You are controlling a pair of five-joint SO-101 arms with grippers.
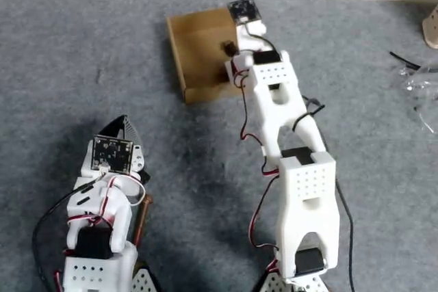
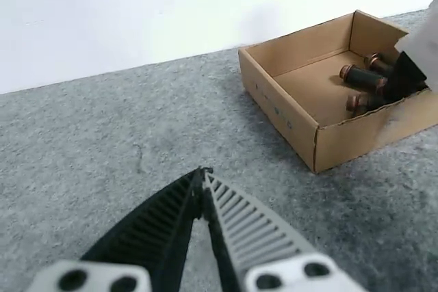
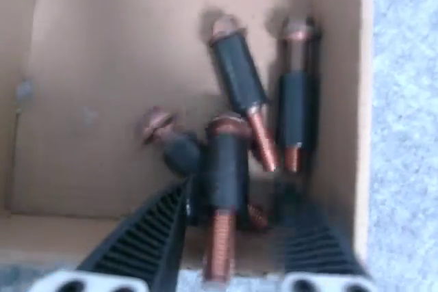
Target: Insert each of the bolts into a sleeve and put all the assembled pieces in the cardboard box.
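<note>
The grey worktop point(image 1: 82, 52) carries both arms and, towards its far side, the cardboard box point(image 1: 195, 46). Judging from what lies inside, the task is well along. At least four bolts in black sleeves point(image 3: 238, 76) rest on the box floor, crowded towards one side wall, some crossing each other.

The right gripper point(image 3: 236, 189) hangs over the box with its fingers point(image 3: 147, 234) spread wide. One sleeved bolt point(image 3: 226, 162) lies between them, threaded end towards the camera and apparently free of both, so this piece looks already delivered.

The left gripper point(image 2: 203, 177) hangs well above bare worktop, well apart from the box, with its fingers point(image 2: 239, 217) pressed together on nothing.

A copper-coloured rod point(image 1: 142, 217) lies just beside the left arm. Whether it is a bolt not yet sleeved I cannot tell, so the job may or may not be finished.

Clear plastic scraps and a black cable point(image 1: 414, 80) lie at the worktop's right edge, away from both arms and not in the way.
</note>
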